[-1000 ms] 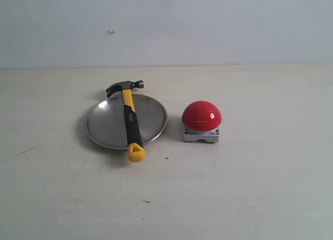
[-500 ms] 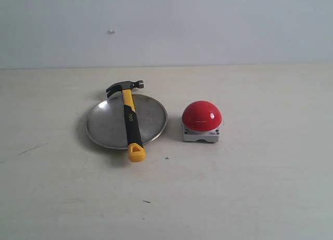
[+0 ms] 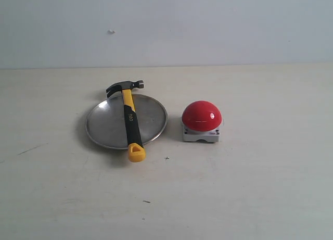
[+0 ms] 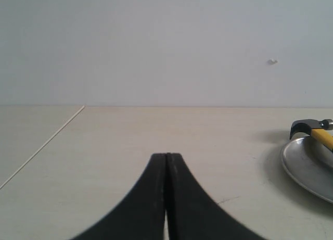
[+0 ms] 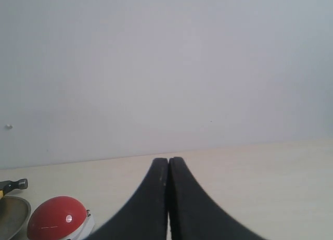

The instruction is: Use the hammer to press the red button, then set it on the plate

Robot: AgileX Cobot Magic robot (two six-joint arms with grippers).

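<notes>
The left gripper [image 4: 166, 155] is clenched on nothing, its black fingers pressed flat together above the table [image 4: 130, 141]. Its wrist view cuts the plate [image 4: 307, 169] off at the frame edge and shows only the head of the hammer [image 4: 304, 127] and a stub of its yellow handle. The right gripper [image 5: 168, 159] is likewise clenched empty, and the red button [image 5: 54, 219] is cropped at its base in that wrist view. In the exterior view the hammer lies across the plate, head past the far rim and yellow end overhanging the near rim, with the red button just beside the plate.
</notes>
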